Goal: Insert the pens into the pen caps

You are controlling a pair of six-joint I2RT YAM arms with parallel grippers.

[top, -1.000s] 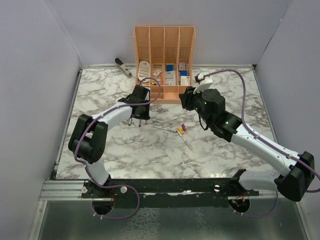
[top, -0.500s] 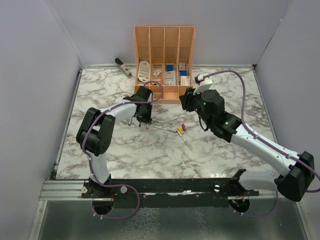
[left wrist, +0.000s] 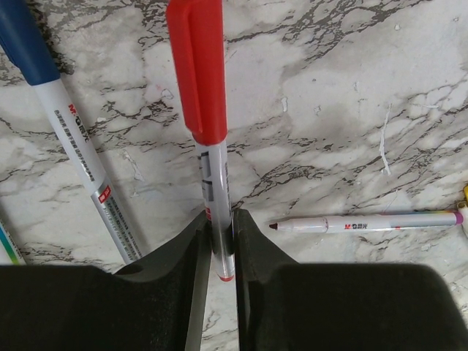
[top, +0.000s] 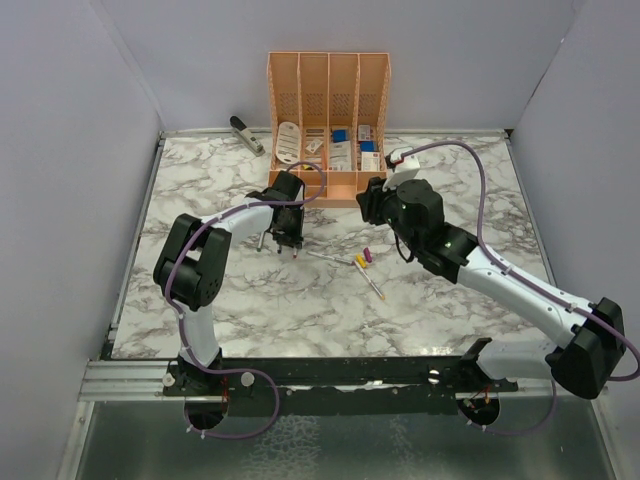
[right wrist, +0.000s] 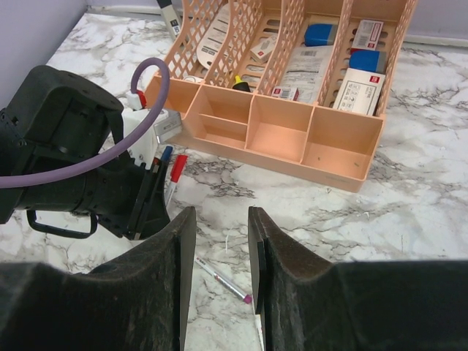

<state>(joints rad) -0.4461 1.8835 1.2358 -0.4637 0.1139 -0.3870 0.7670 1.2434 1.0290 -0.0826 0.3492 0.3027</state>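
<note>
Left wrist view: I find the left gripper [left wrist: 219,241] clamped on the tail of the red-capped pen [left wrist: 199,80] just in front of the organizer [right wrist: 274,140], and the right gripper [right wrist: 221,223] parted and empty; I would lower the pen flat before releasing.

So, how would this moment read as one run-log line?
left fingers shut on red-capped pen | right fingers open, empty | blue-capped pen and uncapped pen lie on marble table

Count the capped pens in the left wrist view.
2. The red-capped pen is pinched in the left gripper; the blue-capped pen lies left of it. A sliver at the left edge may be another.
</note>
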